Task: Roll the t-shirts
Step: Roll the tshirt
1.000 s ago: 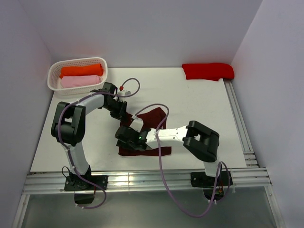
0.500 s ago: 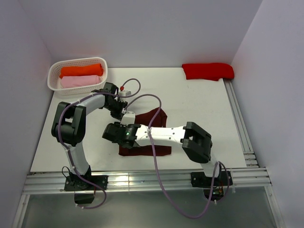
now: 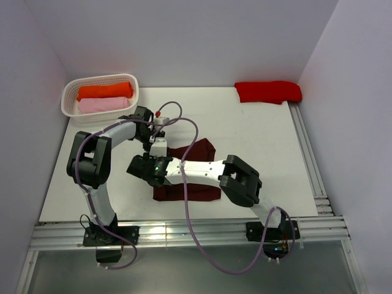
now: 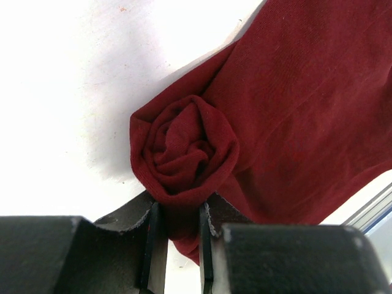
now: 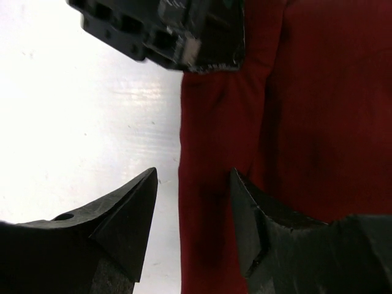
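Observation:
A dark maroon t-shirt [image 3: 205,191] lies on the white table in front of the arms, partly rolled. In the left wrist view its rolled end [image 4: 184,147] shows a spiral, and my left gripper [image 4: 177,236] is shut on that end. In the top view the left gripper [image 3: 157,146] is at the shirt's far left corner. My right gripper [image 3: 136,166] is open at the shirt's left side. In the right wrist view its jaws [image 5: 193,202] straddle the shirt's left edge [image 5: 214,184] just above the table, not gripping it. A bright red t-shirt [image 3: 267,91] lies folded at the back right.
A white basket [image 3: 70,92] at the back left holds an orange roll [image 3: 104,90] and a pink roll [image 3: 104,105]. A metal rail [image 3: 309,153] runs along the table's right edge. The left gripper's body [image 5: 177,37] shows at the top of the right wrist view.
My right gripper has moved back and up along the maroon shirt's left edge. The left gripper has stayed on the rolled end, and the shirt's far part looks unchanged.

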You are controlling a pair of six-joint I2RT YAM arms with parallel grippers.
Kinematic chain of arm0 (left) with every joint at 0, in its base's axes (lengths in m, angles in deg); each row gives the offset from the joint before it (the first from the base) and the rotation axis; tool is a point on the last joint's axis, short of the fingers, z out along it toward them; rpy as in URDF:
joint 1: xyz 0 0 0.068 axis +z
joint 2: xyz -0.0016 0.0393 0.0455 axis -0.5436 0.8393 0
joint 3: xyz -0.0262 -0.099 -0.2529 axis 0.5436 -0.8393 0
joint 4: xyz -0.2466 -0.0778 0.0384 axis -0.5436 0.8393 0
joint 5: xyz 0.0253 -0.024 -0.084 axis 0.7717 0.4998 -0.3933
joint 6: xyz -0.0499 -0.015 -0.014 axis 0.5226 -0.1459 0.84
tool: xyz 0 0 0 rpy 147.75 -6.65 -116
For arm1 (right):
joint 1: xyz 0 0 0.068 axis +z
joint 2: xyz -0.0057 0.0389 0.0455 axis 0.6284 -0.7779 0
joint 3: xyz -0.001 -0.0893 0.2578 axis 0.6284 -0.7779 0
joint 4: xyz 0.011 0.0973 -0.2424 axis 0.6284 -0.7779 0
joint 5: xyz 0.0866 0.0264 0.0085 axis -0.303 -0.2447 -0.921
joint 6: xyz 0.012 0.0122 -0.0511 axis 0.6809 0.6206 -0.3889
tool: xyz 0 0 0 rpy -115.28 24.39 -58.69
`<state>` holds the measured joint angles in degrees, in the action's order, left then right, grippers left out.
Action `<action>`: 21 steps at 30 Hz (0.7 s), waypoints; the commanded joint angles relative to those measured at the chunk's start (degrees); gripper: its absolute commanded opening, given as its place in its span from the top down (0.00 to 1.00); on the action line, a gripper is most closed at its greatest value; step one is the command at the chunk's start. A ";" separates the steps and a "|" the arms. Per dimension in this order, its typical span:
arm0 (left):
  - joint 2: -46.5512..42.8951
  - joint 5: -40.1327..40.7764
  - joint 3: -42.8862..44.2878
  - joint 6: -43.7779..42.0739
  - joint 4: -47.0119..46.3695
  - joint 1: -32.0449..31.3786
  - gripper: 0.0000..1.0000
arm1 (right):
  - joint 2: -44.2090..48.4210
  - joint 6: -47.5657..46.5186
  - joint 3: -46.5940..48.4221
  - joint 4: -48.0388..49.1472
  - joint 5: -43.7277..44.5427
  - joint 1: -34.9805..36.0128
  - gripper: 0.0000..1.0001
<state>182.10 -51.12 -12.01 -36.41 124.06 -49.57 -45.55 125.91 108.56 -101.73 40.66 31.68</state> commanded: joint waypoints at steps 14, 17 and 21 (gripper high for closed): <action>1.33 2.79 1.84 -0.35 -1.48 -1.02 0.86 | -3.62 -3.47 5.67 1.60 2.74 -0.38 0.42; 1.33 2.79 1.84 -0.35 -1.56 -1.11 0.85 | -5.47 -2.24 6.81 -1.99 1.77 -0.65 0.42; 1.51 2.61 2.02 -0.35 -1.39 -1.28 0.84 | -6.09 -0.57 5.15 -2.62 0.45 -0.65 0.42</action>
<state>182.34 -50.60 -11.59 -36.41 124.32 -50.23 -50.90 123.61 113.34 -101.62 41.25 31.42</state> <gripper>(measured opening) 0.243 0.579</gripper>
